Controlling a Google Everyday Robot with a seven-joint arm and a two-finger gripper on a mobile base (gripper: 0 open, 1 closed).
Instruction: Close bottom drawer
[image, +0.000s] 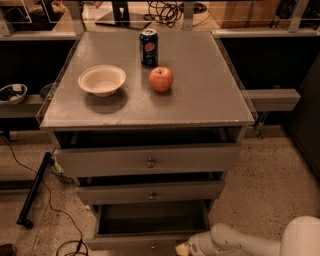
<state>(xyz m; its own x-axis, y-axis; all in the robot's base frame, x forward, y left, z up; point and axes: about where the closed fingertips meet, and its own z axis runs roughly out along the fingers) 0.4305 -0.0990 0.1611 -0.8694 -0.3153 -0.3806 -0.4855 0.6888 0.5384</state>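
Gripper (184, 247) sits at the lower edge of your view, by the right part of the front panel of the bottom drawer (130, 243); you cannot tell whether it is spread or closed. That drawer stands pulled out further than the middle drawer (150, 192) and top drawer (150, 160) above it. On the cabinet top (210, 100) you see a bowl (102, 80), an apple (161, 79) and a can (148, 47).
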